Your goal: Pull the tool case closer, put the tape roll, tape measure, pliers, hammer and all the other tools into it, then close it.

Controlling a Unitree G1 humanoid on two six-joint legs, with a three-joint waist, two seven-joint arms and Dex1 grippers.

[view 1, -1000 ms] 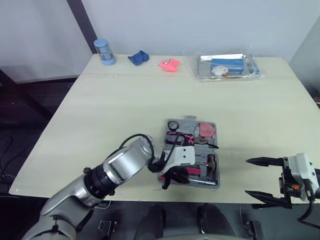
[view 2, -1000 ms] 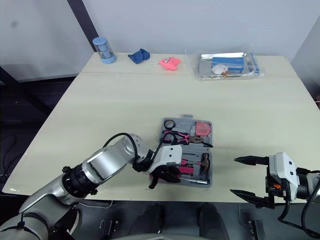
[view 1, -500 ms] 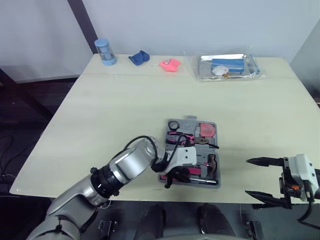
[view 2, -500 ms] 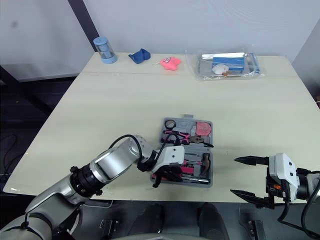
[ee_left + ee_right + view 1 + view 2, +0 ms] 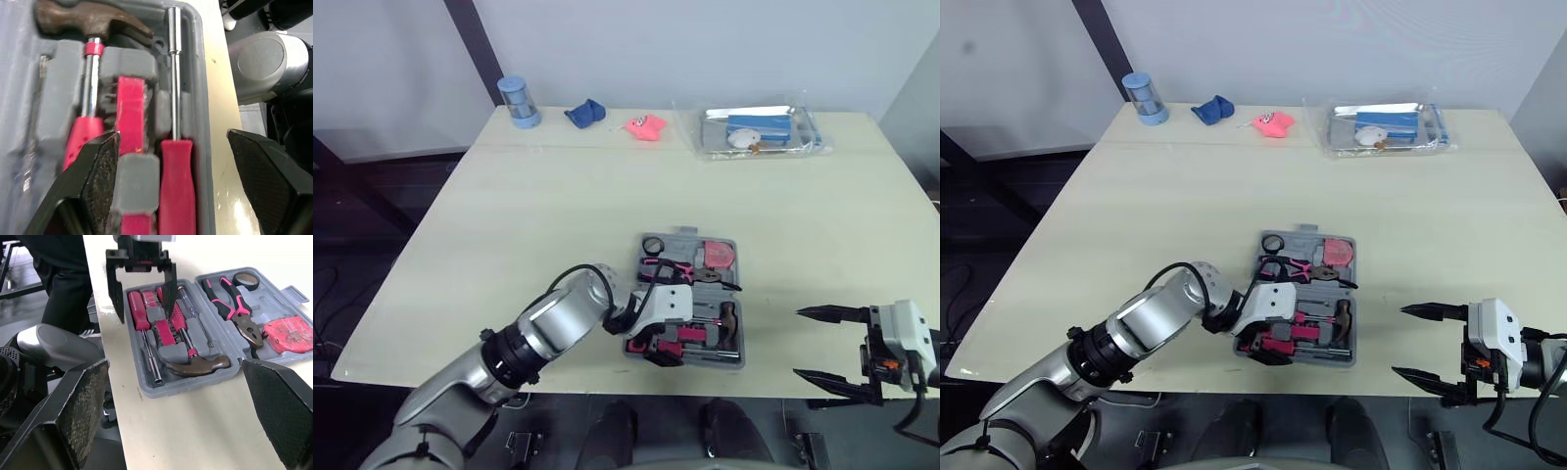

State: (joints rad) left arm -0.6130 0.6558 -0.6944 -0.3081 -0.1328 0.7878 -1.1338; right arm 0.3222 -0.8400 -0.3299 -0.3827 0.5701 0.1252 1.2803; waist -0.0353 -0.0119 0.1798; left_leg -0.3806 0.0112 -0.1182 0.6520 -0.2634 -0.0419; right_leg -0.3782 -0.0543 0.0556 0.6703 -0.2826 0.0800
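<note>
- The grey tool case lay open at the near edge of the bench, a little right of its middle.
- The black tape roll sat in the case's far left corner, with the pink-handled pliers just beside it.
- The pink tape measure filled the far right compartment.
- The hammer, brown-headed with a red grip, lay in the near half among the red-handled screwdrivers, each in its own slot.
- The left jaws hung over the case's near left corner, spread apart and gripping nothing.
- One of the left fingers stood inside the case among the handles; the other stood outside the case wall, over the bare bench, so the pair straddled that wall and the outermost screwdriver.
- The right jaws were wide open and empty, held at the bench's near edge, well apart from the case on its right side.
- Along the far edge stood a blue cylindrical container, a blue cloth, a pink toy and a clear tray holding a blue item.
</note>
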